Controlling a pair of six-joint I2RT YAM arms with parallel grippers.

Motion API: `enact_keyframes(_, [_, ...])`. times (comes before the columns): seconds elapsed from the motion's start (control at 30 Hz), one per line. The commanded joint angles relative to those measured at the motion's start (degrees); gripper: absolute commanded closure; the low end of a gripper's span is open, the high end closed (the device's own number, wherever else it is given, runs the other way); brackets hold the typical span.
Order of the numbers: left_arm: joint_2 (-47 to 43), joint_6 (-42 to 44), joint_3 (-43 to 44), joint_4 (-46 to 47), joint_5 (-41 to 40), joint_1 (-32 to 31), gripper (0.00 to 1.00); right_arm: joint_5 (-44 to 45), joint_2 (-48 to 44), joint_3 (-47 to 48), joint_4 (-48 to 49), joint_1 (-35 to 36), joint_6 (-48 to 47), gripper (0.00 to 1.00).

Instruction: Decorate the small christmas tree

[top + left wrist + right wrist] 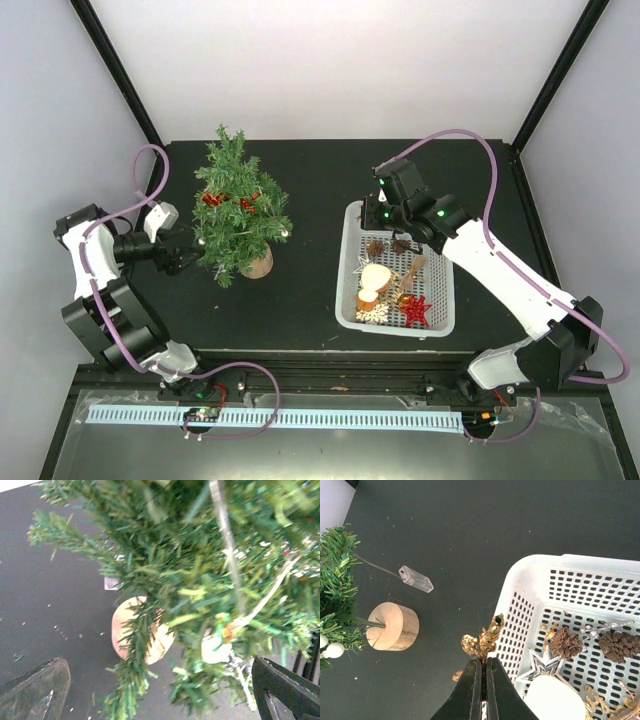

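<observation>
The small christmas tree (238, 208) stands at the left middle of the black table on a round wooden base (257, 265), with red and white ornaments on it. My left gripper (181, 260) is open at the tree's lower left branches; in the left wrist view its fingers (35, 690) frame the branches (200, 605). My right gripper (383, 215) is shut on a gold glitter ornament (485, 641), above the left rim of the white basket (520, 580). The right wrist view also shows the wooden base (393, 626).
The basket (352, 312) holds pine cones (565, 642), a silver star (542, 664), a red star (415, 309), wooden slices and a white snowflake. A clear plastic tag (416, 578) on a wire lies by the tree.
</observation>
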Motion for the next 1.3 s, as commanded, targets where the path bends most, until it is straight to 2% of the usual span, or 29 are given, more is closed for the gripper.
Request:
enact_keyframes(0.0, [0.33, 9.49, 0.34, -7.61, 6.68, -1.4, 0.01, -0.76, -1.53, -0.14, 0.61, 0.21, -0.23, 0.98])
enact_keyframes(0.23, [-1.29, 10.46, -0.02, -7.43, 7.26, -3.7, 0.01, -0.56, -1.9, -1.08, 0.79, 0.24, 0.02, 0.98])
enact_keyframes(0.47, [2.3, 8.05, 2.95, -6.23, 9.95, -4.71, 0.01, -2.25, -1.25, -0.69, 1.49, 0.32, 0.3, 0.98])
enact_keyframes(0.93, [-0.76, -17.74, 0.22, 24.49, 2.91, -6.62, 0.01, -4.91, 3.16, 9.35, 3.82, 6.93, -2.84, 0.98])
enact_keyframes(1.27, [1.51, -25.96, 4.12, 32.46, 1.47, -8.99, 0.01, -8.24, 8.92, 18.74, 5.33, 10.91, -5.2, 0.98])
